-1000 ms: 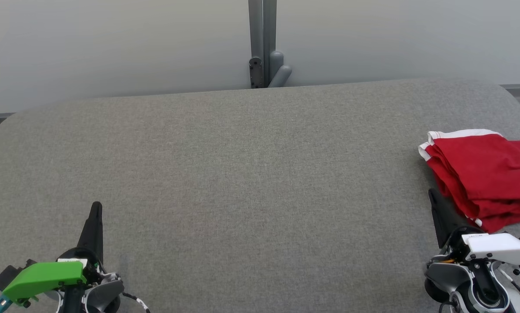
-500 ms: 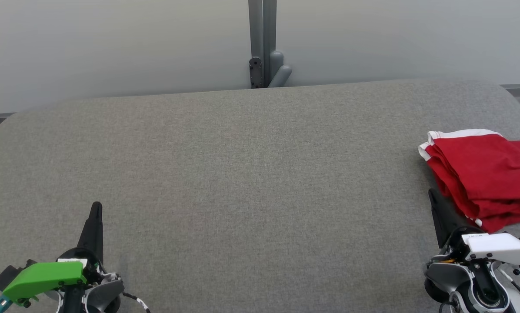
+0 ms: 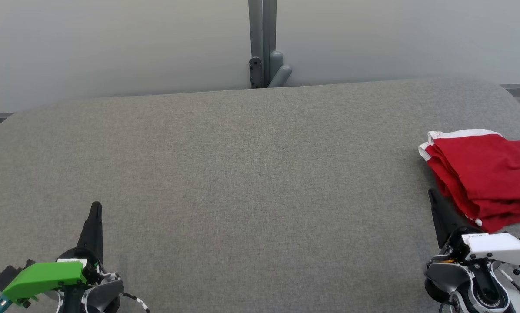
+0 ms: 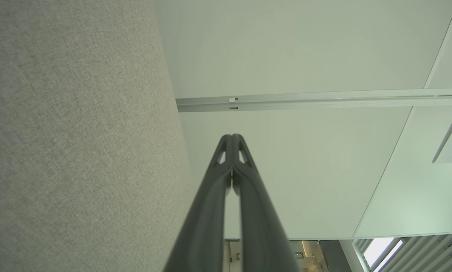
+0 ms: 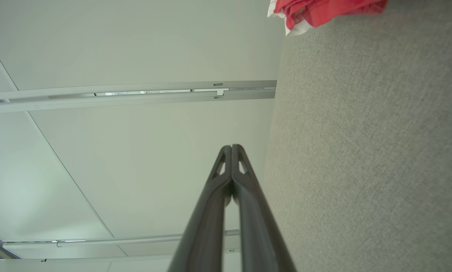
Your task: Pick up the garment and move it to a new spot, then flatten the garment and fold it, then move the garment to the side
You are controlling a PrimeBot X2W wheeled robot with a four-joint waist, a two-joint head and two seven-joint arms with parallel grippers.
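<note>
A red garment [image 3: 486, 174] with white trim lies folded at the right edge of the grey table [image 3: 251, 174]; the right wrist view catches its corner [image 5: 316, 11] at the top. My right gripper [image 3: 431, 193] rests just in front of it at the lower right, fingers together with nothing between them [image 5: 231, 146]. At the lower left my left gripper [image 3: 96, 205] is shut as well, far from the garment, and its tips meet in the left wrist view [image 4: 231, 136].
A grey post [image 3: 262, 43] with a bracket stands behind the table's far edge, in front of a pale wall. The table's corners are rounded. Its fabric top stretches wide between the two grippers.
</note>
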